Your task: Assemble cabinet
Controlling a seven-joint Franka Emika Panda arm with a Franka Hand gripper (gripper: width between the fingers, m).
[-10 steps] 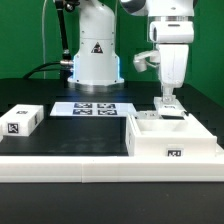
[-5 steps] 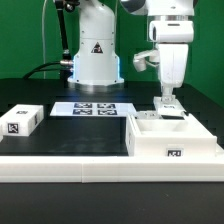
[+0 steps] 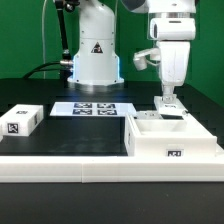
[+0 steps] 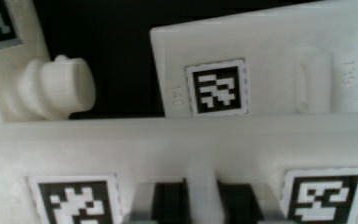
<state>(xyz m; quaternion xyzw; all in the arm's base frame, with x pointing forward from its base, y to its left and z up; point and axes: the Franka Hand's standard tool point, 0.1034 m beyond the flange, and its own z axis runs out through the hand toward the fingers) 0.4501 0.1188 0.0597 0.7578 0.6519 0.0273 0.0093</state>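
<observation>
The white cabinet body (image 3: pixel 172 140) lies at the exterior view's right, open side up, with a marker tag on its front wall. My gripper (image 3: pixel 168 104) points straight down over its back part. In the wrist view the gripper (image 4: pixel 202 205) has its dark fingers (image 4: pixel 171 200) close together on a raised rib of a white tagged cabinet panel (image 4: pixel 87 150). Beyond it I see another white piece (image 4: pixel 247 75) with a tag and a round knob (image 4: pixel 55 85). A second white cabinet block (image 3: pixel 22 120) with a tag lies at the exterior view's left.
The marker board (image 3: pixel 92 108) lies flat in the middle, in front of the white robot pedestal (image 3: pixel 95 60) with a triangle sticker. A white rim (image 3: pixel 60 160) borders the black table at the front.
</observation>
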